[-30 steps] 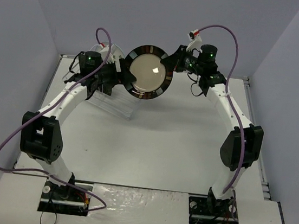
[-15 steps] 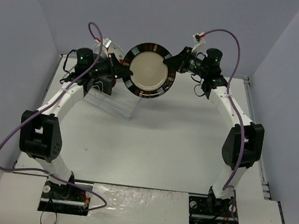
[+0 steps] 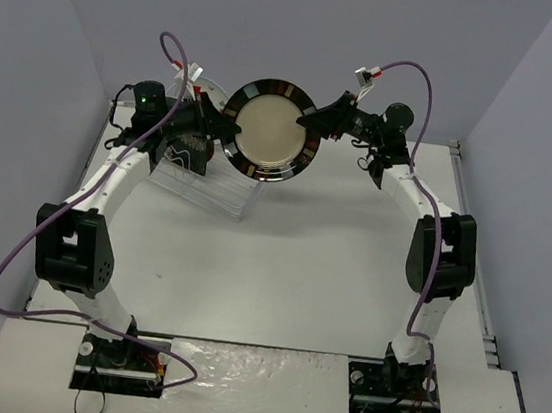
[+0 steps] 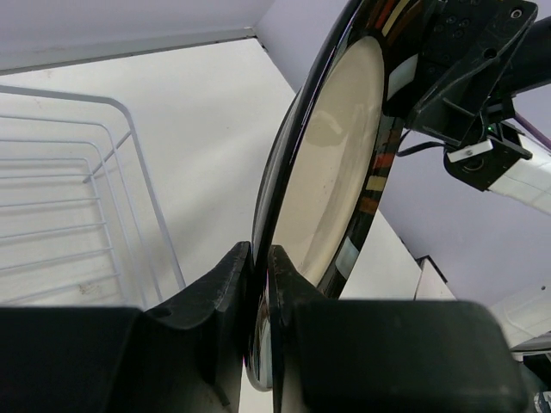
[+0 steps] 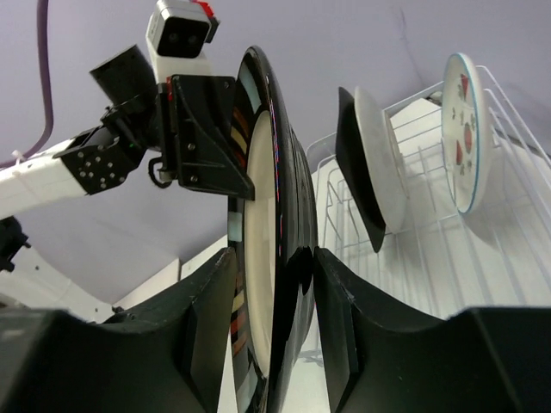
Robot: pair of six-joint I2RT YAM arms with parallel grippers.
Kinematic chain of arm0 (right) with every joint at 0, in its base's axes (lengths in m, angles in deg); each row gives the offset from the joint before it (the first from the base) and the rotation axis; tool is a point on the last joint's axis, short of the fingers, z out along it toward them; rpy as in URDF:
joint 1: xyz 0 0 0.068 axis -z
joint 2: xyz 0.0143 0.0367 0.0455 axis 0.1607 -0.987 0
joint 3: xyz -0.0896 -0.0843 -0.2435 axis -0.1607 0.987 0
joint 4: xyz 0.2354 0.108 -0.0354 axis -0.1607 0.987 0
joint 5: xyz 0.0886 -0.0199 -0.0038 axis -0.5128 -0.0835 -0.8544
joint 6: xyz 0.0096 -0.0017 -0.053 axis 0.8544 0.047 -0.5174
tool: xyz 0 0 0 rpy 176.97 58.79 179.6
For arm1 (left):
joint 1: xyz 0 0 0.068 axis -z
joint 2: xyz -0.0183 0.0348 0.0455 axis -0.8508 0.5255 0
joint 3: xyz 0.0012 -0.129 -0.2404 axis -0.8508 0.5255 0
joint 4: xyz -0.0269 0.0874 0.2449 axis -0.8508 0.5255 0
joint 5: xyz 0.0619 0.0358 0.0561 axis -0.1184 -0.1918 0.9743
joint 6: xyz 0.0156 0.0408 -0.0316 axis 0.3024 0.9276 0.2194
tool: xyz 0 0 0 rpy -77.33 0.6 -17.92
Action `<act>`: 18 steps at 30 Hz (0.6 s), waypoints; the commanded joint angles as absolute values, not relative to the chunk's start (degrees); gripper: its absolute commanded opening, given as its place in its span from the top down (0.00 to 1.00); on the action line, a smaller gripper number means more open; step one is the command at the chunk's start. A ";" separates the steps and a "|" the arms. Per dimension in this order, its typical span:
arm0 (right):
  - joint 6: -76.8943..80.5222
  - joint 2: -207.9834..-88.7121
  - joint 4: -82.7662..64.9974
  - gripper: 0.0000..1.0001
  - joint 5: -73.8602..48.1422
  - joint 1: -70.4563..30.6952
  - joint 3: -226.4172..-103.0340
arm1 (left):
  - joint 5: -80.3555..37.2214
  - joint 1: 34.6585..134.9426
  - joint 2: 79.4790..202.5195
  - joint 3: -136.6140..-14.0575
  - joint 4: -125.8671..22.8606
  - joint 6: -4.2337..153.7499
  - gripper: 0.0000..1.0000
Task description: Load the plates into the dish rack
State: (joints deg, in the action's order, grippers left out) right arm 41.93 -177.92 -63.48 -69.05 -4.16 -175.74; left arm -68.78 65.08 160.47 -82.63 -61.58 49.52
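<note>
A dark-rimmed round plate with a beige centre point(image 3: 270, 130) hangs upright in the air over the back of the table. My left gripper point(image 3: 227, 132) is shut on its left rim, and the left wrist view shows both pads pressed on the rim point(image 4: 258, 267). My right gripper point(image 3: 312, 120) straddles the right rim with its jaws parted; a gap shows between one finger point(image 5: 211, 301) and the plate's face point(image 5: 280, 215). The clear dish rack point(image 3: 208, 186) sits below left. In it stand a dark plate with a pale back point(image 5: 379, 163) and a white plate with red fruit marks point(image 5: 463, 120).
The rack's white wire prongs point(image 4: 129, 172) rise just left of the held plate. Purple cables point(image 3: 426, 94) loop above both arms. The table's back wall lies close behind the plate, and the table's right edge point(image 3: 464, 189) lies beyond the right arm.
My left gripper has shut on the plate's left rim. My right gripper's jaws have parted from the right rim. The plate has risen slightly and the arms have shifted back.
</note>
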 commanded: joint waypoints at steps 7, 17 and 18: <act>44.62 -177.96 -72.94 0.59 -83.32 -8.71 -178.90 | -67.95 66.56 160.25 -90.27 -68.09 47.69 1.00; -1.87 -176.67 -12.15 0.57 -60.60 -11.90 -192.27 | -68.89 66.81 160.87 -90.88 -69.27 45.47 1.00; 0.04 -176.39 -14.31 0.62 -61.23 -12.01 -191.41 | -69.15 66.83 161.15 -90.81 -69.70 45.10 1.00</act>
